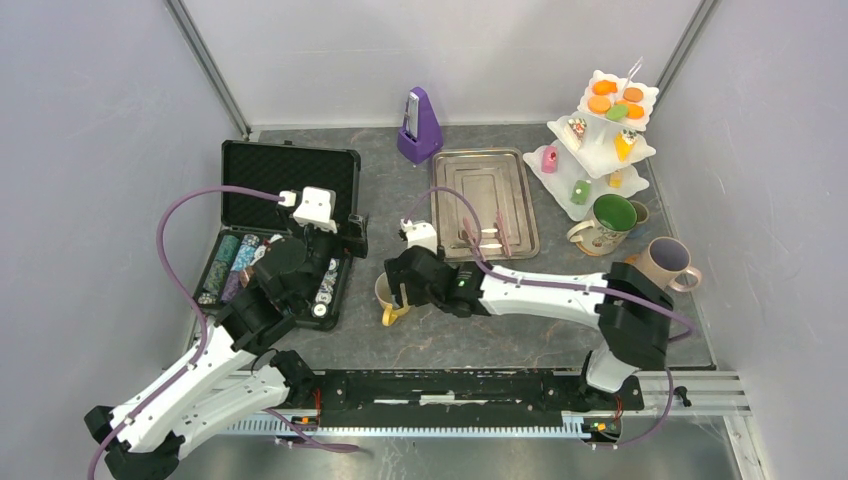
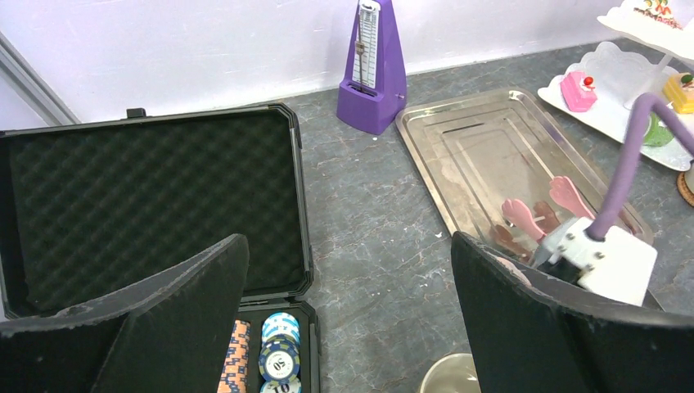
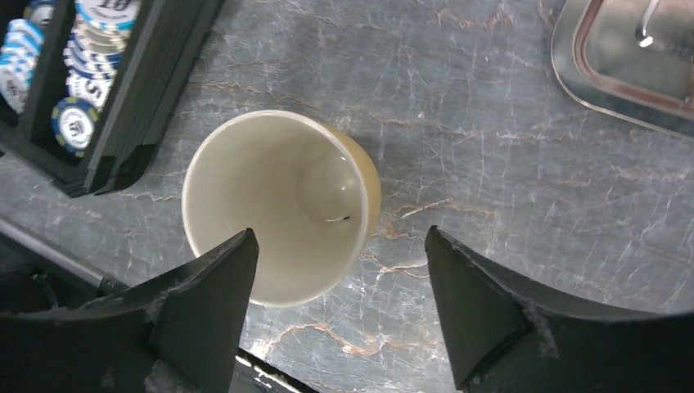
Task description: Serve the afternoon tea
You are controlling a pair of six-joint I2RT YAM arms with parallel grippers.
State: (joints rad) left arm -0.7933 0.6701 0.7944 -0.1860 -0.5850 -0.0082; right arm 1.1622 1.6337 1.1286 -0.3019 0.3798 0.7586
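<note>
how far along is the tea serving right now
Done: the pastries sit on the white stand. In hand: the right pincer hangs open over the yellow mug, beside the chip case, not gripping it. Left: the green mug and mauve mug stand bunched near the stand, and the metal tray holds no mug.

One poker chip reads 10, another chip 20.

Bright even light, soft shadows, sharp focus
</note>
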